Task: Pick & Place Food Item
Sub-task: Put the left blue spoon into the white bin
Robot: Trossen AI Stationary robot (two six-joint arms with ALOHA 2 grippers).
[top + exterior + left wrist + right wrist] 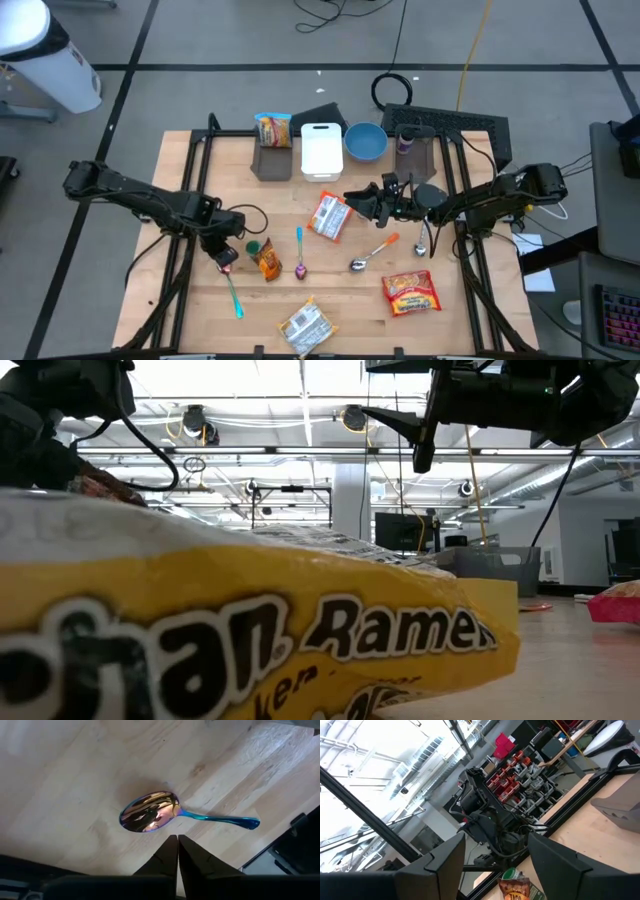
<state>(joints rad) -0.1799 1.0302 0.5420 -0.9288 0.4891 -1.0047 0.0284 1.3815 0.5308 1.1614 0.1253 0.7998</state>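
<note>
Tabletop: "Ramen" packet; left tool clenched empty, right tool released.

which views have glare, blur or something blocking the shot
Low view: a ramen packet sits against the lens, blurred, blocking most of the table, with bright ceiling lights behind. Left wrist view: the spoon bowl mirrors the lights and casts a soft shadow. Right wrist view: washed-out skylight glare.

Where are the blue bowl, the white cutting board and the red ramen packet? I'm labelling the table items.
blue bowl (365, 141), high view, inside of the bowl.
white cutting board (321, 150), high view, middle of the board.
red ramen packet (411, 293), high view, centre of the wrapper.
</note>
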